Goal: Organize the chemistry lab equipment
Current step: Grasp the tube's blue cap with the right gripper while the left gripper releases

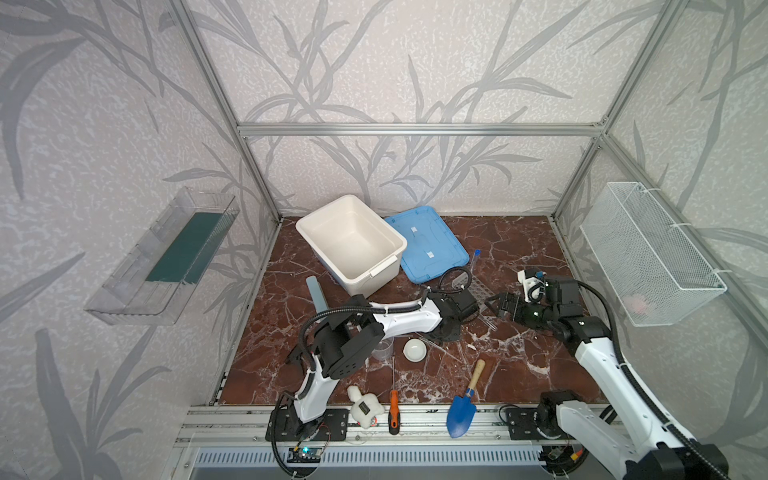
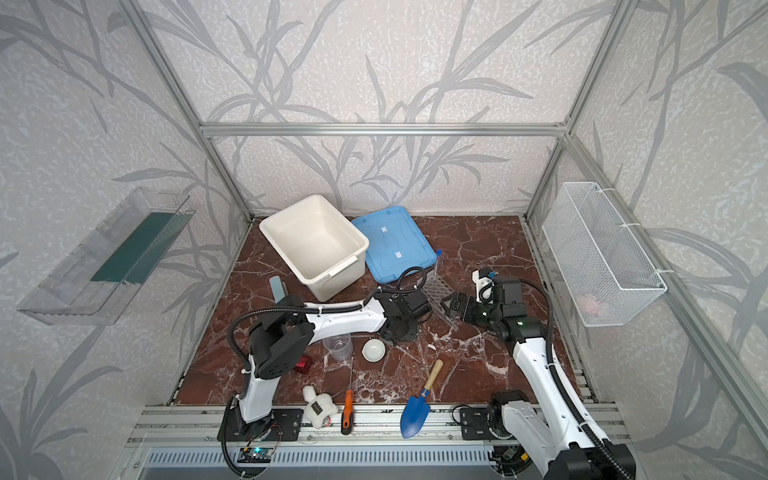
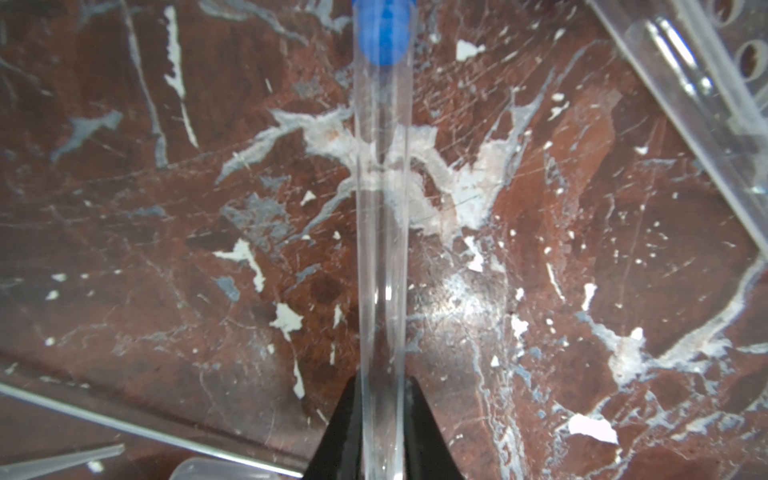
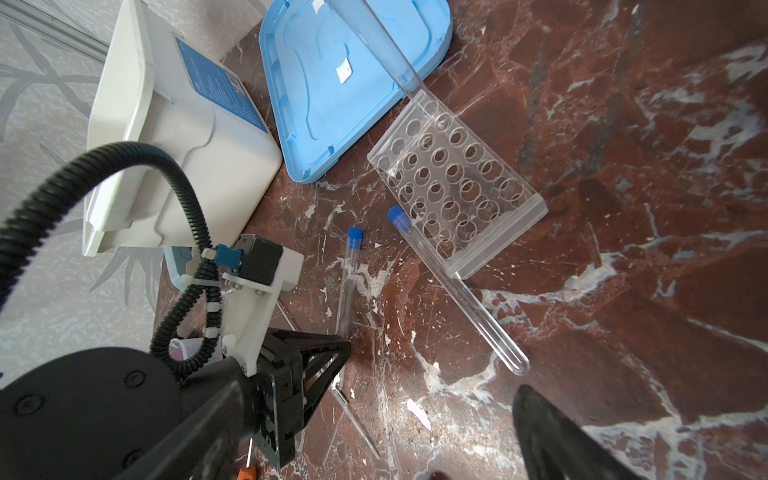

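Observation:
My left gripper (image 3: 382, 395) is shut on the lower end of a clear blue-capped test tube (image 3: 382, 228) lying on the marble floor; the right wrist view shows its fingertips (image 4: 343, 345) at that tube (image 4: 349, 274). A second tube (image 4: 457, 286) leans against the clear grid rack (image 4: 457, 174), and a third (image 1: 475, 262) lies behind the rack. My right gripper (image 1: 492, 306) stands open just right of the rack, holding nothing. The clear beaker (image 1: 382, 349), white dish (image 1: 414, 350) and thin rods (image 4: 353, 415) sit near the left arm.
An open white bin (image 1: 353, 245) and its blue lid (image 1: 428, 245) stand at the back. A blue trowel (image 1: 465, 403), orange-handled screwdriver (image 1: 393, 409) and white plush toy (image 1: 363, 407) lie along the front edge. A wire basket (image 1: 648, 253) hangs on the right wall, a clear shelf (image 1: 162, 257) on the left.

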`<state>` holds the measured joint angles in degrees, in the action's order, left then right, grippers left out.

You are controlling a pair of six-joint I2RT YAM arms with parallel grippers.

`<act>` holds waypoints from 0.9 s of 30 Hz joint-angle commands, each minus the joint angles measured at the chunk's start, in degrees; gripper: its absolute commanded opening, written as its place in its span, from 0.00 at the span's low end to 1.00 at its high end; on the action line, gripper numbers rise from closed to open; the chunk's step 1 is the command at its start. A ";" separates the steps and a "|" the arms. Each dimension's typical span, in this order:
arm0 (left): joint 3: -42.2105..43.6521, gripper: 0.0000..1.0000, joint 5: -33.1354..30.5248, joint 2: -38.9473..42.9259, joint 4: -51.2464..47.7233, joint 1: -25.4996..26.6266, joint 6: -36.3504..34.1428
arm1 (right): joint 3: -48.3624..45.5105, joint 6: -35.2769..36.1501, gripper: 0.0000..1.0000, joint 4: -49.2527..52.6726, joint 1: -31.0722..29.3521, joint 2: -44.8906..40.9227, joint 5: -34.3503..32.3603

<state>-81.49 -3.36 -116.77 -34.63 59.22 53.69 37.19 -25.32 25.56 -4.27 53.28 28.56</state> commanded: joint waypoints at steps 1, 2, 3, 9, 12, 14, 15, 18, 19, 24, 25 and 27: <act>2.11 0.14 -1.55 3.78 4.31 0.15 -0.60 | 0.55 -0.94 0.99 -1.46 0.14 0.90 2.10; 2.63 0.14 -2.10 4.26 5.16 0.11 -1.06 | 0.76 -0.96 0.99 -1.53 0.21 1.08 2.33; 3.10 0.14 -2.26 4.80 5.98 0.02 -1.63 | 0.93 -1.05 0.99 -1.59 0.22 1.21 2.38; 8.82 0.13 -1.82 9.51 15.23 -0.16 -4.89 | 2.42 -1.17 0.99 -1.53 0.23 2.15 2.80; 14.31 0.13 -0.53 12.83 24.65 -0.25 -6.86 | 3.50 -1.62 0.99 -2.24 0.23 3.53 4.58; 17.45 0.13 1.37 14.84 30.63 -0.25 -9.69 | 4.72 -2.11 0.99 -2.38 0.24 4.73 6.95; 19.19 0.13 2.34 15.89 33.52 -0.25 -10.65 | 5.50 -2.20 0.99 -2.32 0.23 5.47 8.23; 24.63 0.13 5.16 19.06 42.35 -0.25 -14.20 | 8.33 -1.21 1.00 -1.66 0.01 7.59 11.25; 26.25 0.13 5.59 20.03 44.45 -0.25 -15.05 | 9.18 -0.80 1.00 -1.28 -0.15 8.15 11.52; 31.89 0.11 5.50 24.57 50.36 -0.25 -20.12 | 14.28 1.10 0.98 0.78 -3.10 12.74 10.95; 32.60 0.11 5.40 25.03 51.15 -0.25 -20.46 | 15.10 1.27 0.98 0.80 -4.03 13.81 10.55; 33.95 0.11 5.98 25.79 53.47 -0.25 -21.15 | 16.92 1.59 0.95 0.89 -6.54 16.50 8.64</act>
<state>-49.01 1.87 -92.92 11.77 59.13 36.18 51.81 -25.10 25.10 -8.38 67.24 37.54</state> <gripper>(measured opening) 0.137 0.958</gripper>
